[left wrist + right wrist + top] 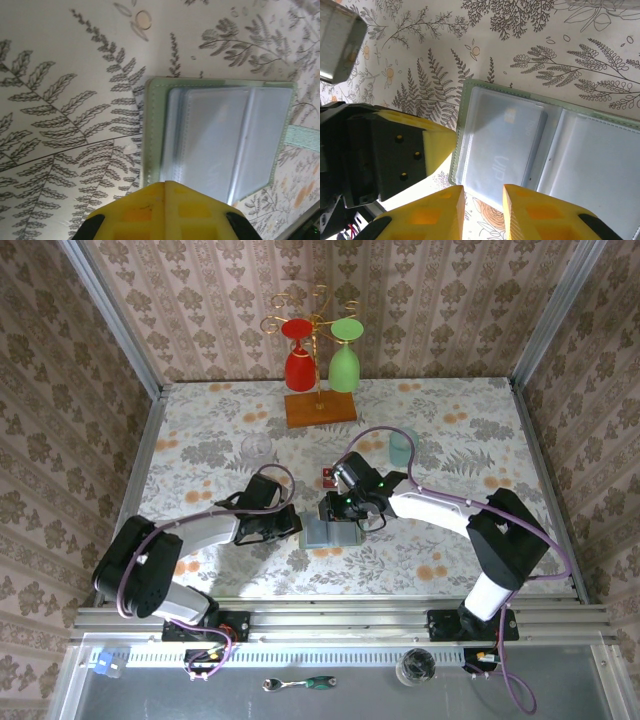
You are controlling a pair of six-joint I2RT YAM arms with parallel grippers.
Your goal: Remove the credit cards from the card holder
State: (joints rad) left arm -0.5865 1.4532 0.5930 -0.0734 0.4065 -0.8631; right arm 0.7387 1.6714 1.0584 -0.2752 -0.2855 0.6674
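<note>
Lying open on the table (200, 440), the card holder (330, 533) has the left gripper (296, 524) at 9 o'clock and the right gripper (338, 516) at 12. Left wrist: jaws shut, tip on its soft edge. Right wrist: jaws slightly parted, empty, over a stiff, slick blue credit card (505, 145), probably best pinched edgewise.

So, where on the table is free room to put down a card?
Bare cloth lies left of the clear glass and right of the teal cup. The middle is crowded: the card holder, a red card, the left arm and the right arm meet there.
</note>
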